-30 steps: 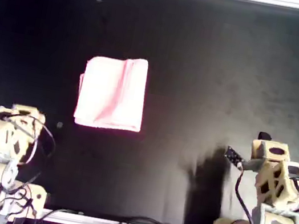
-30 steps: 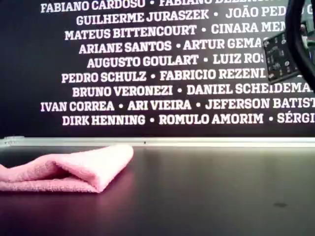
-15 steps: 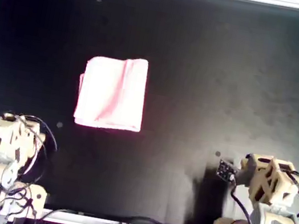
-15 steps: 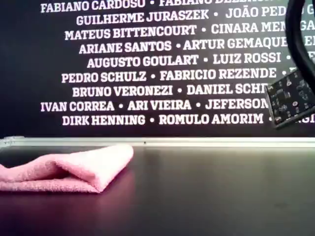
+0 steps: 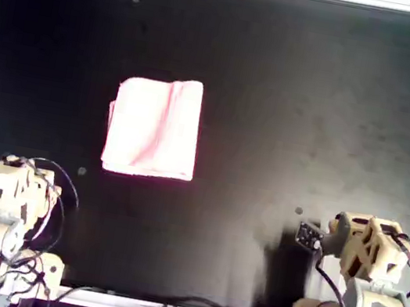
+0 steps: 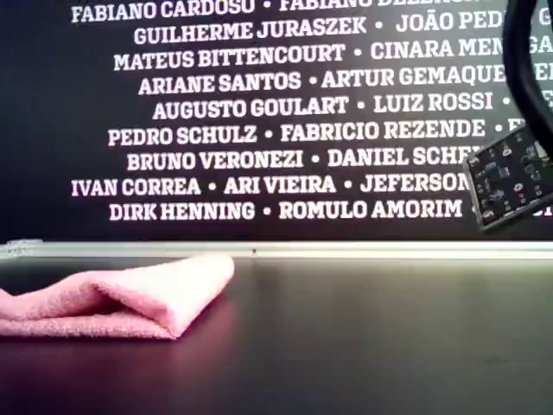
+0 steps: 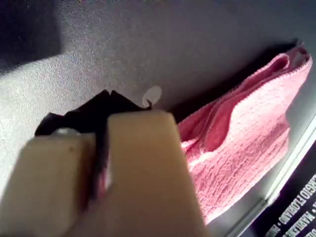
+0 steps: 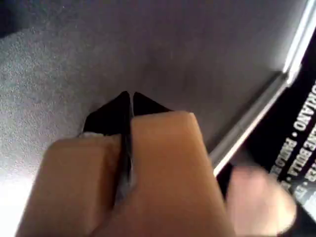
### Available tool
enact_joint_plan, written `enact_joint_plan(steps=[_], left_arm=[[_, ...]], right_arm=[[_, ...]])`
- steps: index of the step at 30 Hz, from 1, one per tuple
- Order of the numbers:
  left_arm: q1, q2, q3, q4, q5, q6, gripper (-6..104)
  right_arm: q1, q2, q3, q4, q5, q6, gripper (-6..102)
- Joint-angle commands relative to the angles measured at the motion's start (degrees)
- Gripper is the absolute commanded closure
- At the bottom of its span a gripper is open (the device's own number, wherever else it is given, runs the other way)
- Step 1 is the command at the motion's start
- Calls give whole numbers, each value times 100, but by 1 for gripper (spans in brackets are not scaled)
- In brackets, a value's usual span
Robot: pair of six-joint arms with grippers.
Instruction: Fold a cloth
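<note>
Surface: black matte table (image 5: 294, 98) with a silver rail along its edges; behind it in the exterior view, a dark wall (image 6: 259, 112) printed with white names.
First gripper: my first gripper (image 7: 106, 96) has its tan jaws pressed together with nothing between them, the black tips just above the table.
First arm: the first wrist view looks past the jaws at the cloth, which fits the tan arm (image 5: 15, 192) at the overhead view's lower left, drawn back near the front rail.
Second gripper: my second gripper (image 8: 129, 96) is also closed on nothing, tips touching, over bare table with the rail and lettered wall beyond.
Second arm: the tan arm (image 5: 367, 250) at the overhead view's lower right, with a small circuit board (image 6: 508, 177) on it that shows at the exterior view's right edge.
Cloth: the cloth (image 5: 154, 126) lies folded into a neat pink rectangle on the table, left of centre in the overhead view, well apart from both arms; in the exterior view its layers show as a soft stacked fold at the left.
</note>
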Motion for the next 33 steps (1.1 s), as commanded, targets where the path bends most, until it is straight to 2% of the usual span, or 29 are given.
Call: enact_joint_plan(steps=[1, 5, 33], left_arm=[[26, 44, -79, 9, 44, -35, 98], [26, 35, -79, 9, 44, -44, 98], [35, 35, -79, 9, 44, -53, 98]], right_arm=[[193, 193, 88, 97, 9, -26, 94], [413, 193, 88, 97, 0, -26, 94], [413, 176, 88, 97, 26, 0, 94]])
